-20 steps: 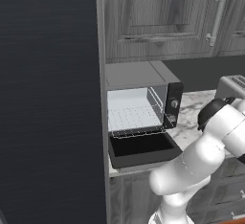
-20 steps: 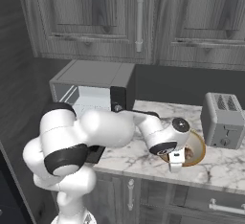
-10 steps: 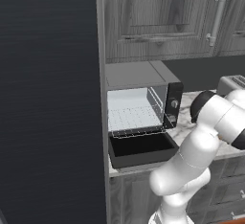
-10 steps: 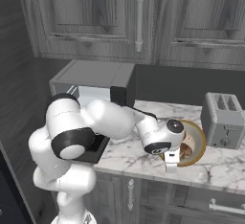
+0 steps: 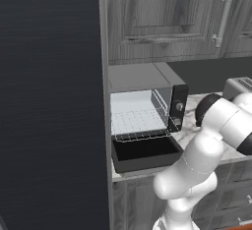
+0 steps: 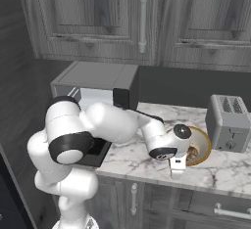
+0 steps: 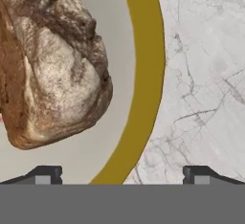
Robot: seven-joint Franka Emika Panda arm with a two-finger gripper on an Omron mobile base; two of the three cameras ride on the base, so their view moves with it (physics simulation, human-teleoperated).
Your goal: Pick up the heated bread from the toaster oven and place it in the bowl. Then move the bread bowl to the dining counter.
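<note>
Resting inside the bowl [image 7: 143, 74], the heated bread [image 7: 52, 65] marks step one done; the end effector [image 7: 122, 173] hangs released over the rim. Next comes gripping that rim for the dining counter. The right base view shows the toaster oven [image 6: 98, 83] open on the desk [image 6: 230, 167]; the hand view gives crust detail.

I see the bread [image 7: 52, 70] dark brown with a pale, floury patch, the bowl [image 7: 146, 74] mustard-tan at the rim and pale grey inside, the tabletop [image 7: 206, 74] white marble with grey veins, and the toaster oven [image 5: 142, 116] grey with a dark door.
</note>
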